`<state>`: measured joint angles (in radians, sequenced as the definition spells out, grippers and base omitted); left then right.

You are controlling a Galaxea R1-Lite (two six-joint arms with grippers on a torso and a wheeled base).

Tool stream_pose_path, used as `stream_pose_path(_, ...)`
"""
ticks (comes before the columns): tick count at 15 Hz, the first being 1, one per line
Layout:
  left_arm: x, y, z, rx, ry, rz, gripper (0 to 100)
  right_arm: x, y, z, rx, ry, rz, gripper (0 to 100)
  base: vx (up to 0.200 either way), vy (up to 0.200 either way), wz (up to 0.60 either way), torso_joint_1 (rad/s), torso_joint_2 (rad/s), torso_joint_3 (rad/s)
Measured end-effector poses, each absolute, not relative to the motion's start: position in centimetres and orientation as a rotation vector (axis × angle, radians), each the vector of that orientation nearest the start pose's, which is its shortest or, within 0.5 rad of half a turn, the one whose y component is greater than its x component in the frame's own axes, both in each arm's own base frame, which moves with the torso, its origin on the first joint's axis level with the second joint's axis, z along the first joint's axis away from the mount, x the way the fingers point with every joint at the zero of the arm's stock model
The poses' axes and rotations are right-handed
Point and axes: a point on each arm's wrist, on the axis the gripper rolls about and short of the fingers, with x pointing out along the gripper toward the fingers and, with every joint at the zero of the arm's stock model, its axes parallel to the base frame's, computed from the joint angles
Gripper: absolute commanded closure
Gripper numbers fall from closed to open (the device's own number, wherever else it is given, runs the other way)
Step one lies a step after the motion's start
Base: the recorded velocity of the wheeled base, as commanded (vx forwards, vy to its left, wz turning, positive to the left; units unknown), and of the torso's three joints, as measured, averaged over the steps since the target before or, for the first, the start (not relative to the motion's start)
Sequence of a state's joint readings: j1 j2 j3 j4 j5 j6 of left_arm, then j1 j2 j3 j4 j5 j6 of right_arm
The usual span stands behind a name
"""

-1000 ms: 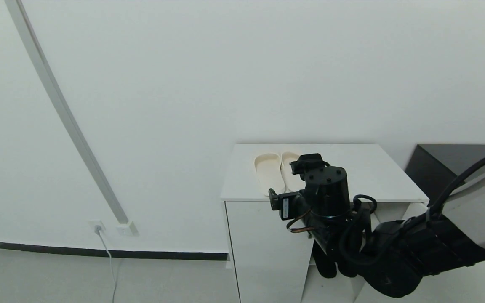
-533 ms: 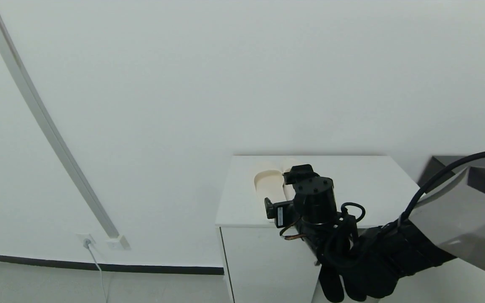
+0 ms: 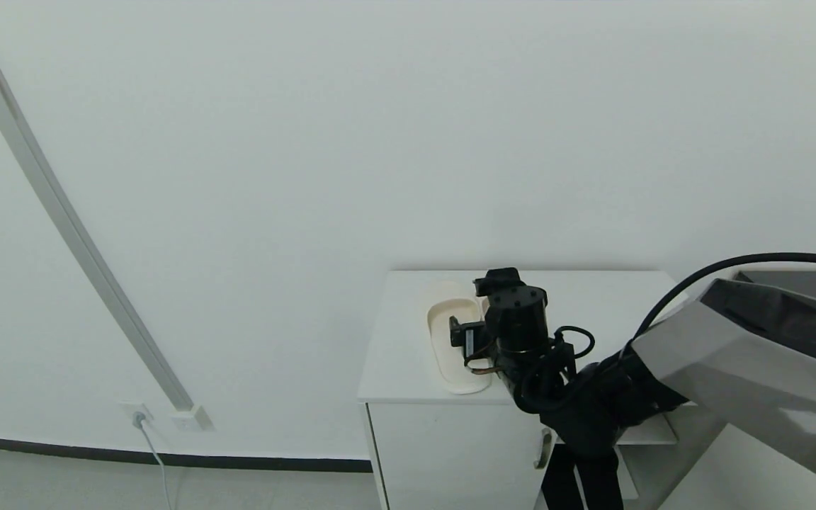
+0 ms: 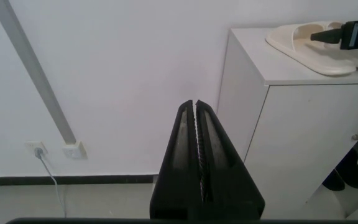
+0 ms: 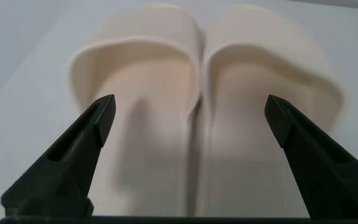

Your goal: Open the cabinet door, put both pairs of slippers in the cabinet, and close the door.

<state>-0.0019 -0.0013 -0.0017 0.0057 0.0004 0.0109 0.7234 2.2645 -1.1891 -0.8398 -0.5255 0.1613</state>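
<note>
A cream pair of slippers (image 3: pixel 450 343) lies side by side on top of the white cabinet (image 3: pixel 408 368). My right arm (image 3: pixel 518 319) reaches over the cabinet top to them. In the right wrist view my right gripper (image 5: pixel 190 106) is open, its two fingers spread less wide than the pair of cream slippers (image 5: pixel 197 74), both tips in front of them. A black pair of slippers (image 4: pixel 347 177) stands inside the cabinet, low down behind the opened side. My left gripper (image 4: pixel 195 106) is shut on nothing, held low to the left of the cabinet (image 4: pixel 291 124).
The cabinet's left door (image 3: pixel 450 453) with its handle (image 3: pixel 541 448) faces me; a shelf (image 3: pixel 652 432) shows in the open part to the right. A wall duct (image 3: pixel 61 212) runs diagonally down to a socket with a plugged cable (image 3: pixel 140 421).
The head camera has shifted, so the cabinet sits lower in the picture. My right arm has moved from the cabinet's front edge up over the top, to the cream slippers.
</note>
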Motion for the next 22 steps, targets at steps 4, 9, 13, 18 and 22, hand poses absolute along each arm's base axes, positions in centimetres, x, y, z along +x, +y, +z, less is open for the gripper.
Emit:
stream_pose_path(4, -2.3, 0.0, 7.5, 0.011, 0.003, -0.001, 100, 35.9, 28.4, 8.3, 0.004, 0.182, 0.167, 0, 0.000, 0.000, 0.00, 0.000, 0.00, 0.000)
stream_pose_path(9, -2.3, 0.0, 7.5, 0.011, 0.003, -0.001, 100, 37.5, 28.6, 7.1, 0.006, 0.179, 0.161, 100, 0.000, 0.000, 0.00, 0.000, 0.00, 0.000)
stream_pose_path(13, -2.3, 0.0, 7.5, 0.011, 0.003, -0.001, 100, 37.6, 28.6, 6.9, 0.007, 0.180, 0.168, 100, 0.000, 0.000, 0.00, 0.000, 0.00, 0.000)
stream_pose_path(18, -2.3, 0.0, 7.5, 0.011, 0.003, -0.002, 100, 37.4, 28.6, 7.4, 0.010, 0.172, 0.170, 100, 0.000, 0.000, 0.00, 0.000, 0.00, 0.000)
stream_pose_path(22, -2.3, 0.0, 7.5, 0.010, 0.003, -0.002, 100, 36.0, 27.8, 9.1, 0.020, 0.165, 0.203, 100, 0.000, 0.000, 0.00, 0.000, 0.00, 0.000)
